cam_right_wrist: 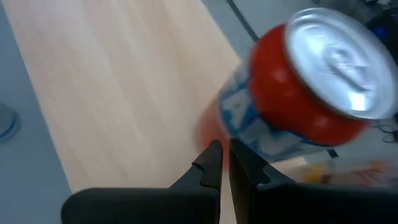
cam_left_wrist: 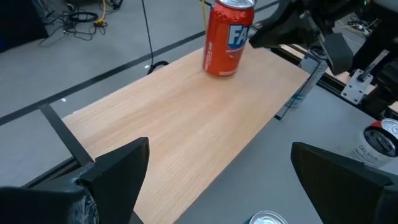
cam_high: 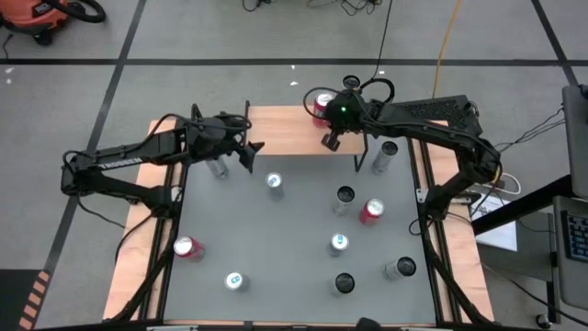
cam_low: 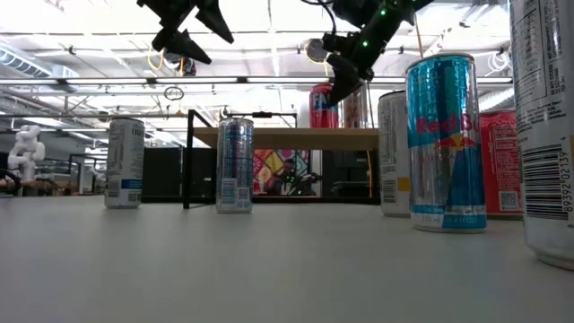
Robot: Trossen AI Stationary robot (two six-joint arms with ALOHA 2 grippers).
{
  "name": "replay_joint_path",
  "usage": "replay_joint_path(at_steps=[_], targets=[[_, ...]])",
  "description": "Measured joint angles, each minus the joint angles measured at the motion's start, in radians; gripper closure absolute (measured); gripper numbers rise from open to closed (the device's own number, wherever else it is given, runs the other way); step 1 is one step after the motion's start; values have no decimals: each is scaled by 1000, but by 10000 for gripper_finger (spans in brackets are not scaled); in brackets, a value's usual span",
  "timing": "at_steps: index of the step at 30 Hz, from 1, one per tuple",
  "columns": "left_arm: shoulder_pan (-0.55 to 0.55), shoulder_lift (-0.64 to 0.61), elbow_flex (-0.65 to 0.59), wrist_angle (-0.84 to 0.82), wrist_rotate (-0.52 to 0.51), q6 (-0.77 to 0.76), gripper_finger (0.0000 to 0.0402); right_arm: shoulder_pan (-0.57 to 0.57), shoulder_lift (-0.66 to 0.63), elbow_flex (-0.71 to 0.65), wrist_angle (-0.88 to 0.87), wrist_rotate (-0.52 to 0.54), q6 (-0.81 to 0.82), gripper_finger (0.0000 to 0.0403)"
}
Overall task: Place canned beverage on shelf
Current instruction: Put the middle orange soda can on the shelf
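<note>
Red can stands upright on the shelf, at its right end. Right claw pinched shut, empty, just beside it, likely freed after placing. Left claw spread wide, empty, above a table can, probably lining up.

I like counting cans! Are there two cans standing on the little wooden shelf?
Yes, one red soda can and one silvery can stand upright on the light wooden shelf top; the rest of that top is bare.

We see a red can standing up on the shelf. The shelf has a light wood top. The can is at its right end.
</note>
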Motion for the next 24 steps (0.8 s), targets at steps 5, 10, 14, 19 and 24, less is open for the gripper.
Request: replay_joint_path(at_steps=[5,10,14,19,24], targets=[[9,0,0,0,1,0,9,0,33,0,27,-21,0,403],[14,0,0,0,1,-2,9,0,67,-1,70,-24,6,403],[14,0,0,0,1,-2,9,0,80,-1,82,-24,8,403],[14,0,0,0,1,-2,9,0,82,-1,84,-19,8,403],[14,0,0,0,0,-3,9,-6,81,-1,89,-18,8,403]])
